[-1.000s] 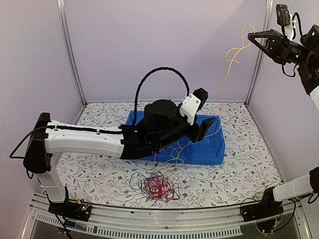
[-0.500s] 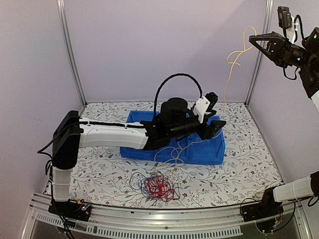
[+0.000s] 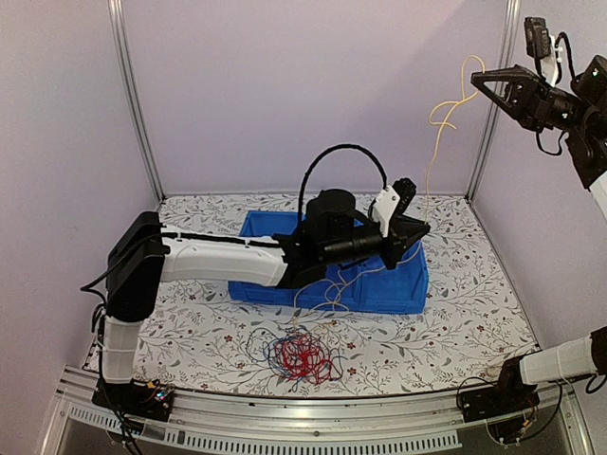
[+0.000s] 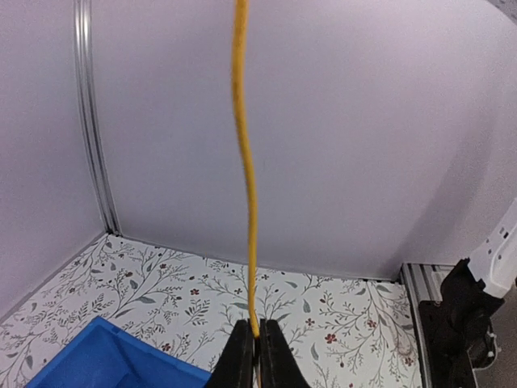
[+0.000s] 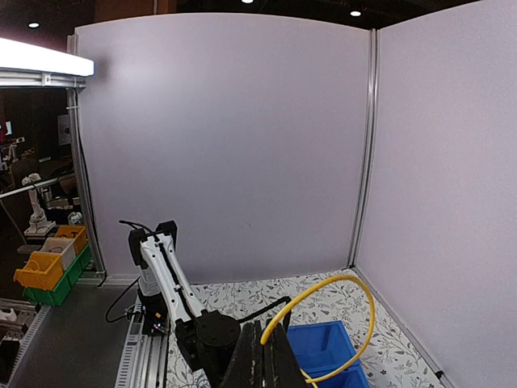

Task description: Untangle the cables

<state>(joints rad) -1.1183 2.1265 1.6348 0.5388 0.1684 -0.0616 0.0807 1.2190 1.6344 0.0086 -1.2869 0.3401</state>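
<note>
Red and dark blue cables [image 3: 302, 355] lie tangled on the table [image 3: 190, 332] below the left end effector [image 3: 414, 230], itself clamped on the yellow cable [image 3: 432, 142]. Above it, the right end effector [image 3: 477, 81] clamps the same strand. Extraction appears under way; next, pull clear without snagging.

No text, label, brand or number can be read

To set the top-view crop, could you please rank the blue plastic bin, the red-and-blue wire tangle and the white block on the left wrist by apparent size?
1. the blue plastic bin, largest even with the left arm covering part of it.
2. the red-and-blue wire tangle.
3. the white block, clearly smallest.
</note>
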